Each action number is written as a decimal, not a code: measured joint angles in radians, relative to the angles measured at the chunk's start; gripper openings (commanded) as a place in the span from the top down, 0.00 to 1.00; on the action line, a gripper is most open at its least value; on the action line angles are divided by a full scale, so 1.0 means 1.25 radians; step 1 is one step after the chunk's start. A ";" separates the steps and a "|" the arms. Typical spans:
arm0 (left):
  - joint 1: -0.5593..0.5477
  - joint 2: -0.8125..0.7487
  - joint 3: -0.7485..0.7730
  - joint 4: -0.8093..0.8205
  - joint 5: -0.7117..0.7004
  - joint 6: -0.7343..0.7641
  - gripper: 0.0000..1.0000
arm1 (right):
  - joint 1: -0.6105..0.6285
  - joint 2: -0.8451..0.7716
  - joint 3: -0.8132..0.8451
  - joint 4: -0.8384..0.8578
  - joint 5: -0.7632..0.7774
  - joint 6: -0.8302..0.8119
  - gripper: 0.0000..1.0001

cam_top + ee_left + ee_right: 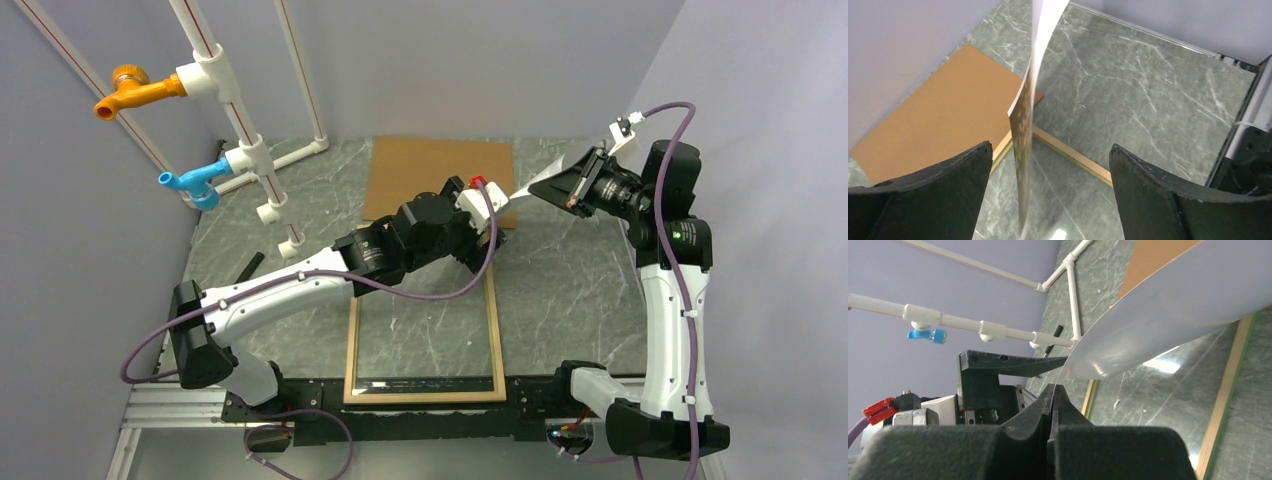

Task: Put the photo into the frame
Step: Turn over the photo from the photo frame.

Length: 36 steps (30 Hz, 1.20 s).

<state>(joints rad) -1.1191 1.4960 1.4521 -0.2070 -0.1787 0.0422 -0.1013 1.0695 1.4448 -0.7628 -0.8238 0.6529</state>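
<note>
Frame [430, 397] lies flat at near centre, pale wood face up, only bare table showing through the glass, so nothing is loaded. Up over its far right corner, the right gripper [1053, 390] is pinched on one edge of the photo [1173, 305]; the sheet is airborne and curled, white back showing. Left gripper [1050, 146] is spread wide, straddling the sheet without touching it. Brown backing board [440, 170] lies far centre. Left to do: lay the photo in the frame.
</note>
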 measured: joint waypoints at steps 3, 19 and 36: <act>0.000 0.014 0.013 0.006 -0.021 0.021 0.19 | 0.000 -0.005 -0.003 0.001 -0.014 0.005 1.00; 0.044 0.089 0.071 0.020 0.029 0.035 0.32 | 0.000 -0.017 -0.074 0.023 -0.081 0.031 1.00; 0.042 0.097 0.020 0.058 0.119 -0.029 0.86 | 0.000 -0.018 -0.118 0.074 -0.102 0.062 1.00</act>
<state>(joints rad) -1.0664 1.6169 1.4773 -0.1341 -0.0296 0.0063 -0.1013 1.0470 1.2976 -0.6701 -0.9516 0.7300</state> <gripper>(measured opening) 0.284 0.007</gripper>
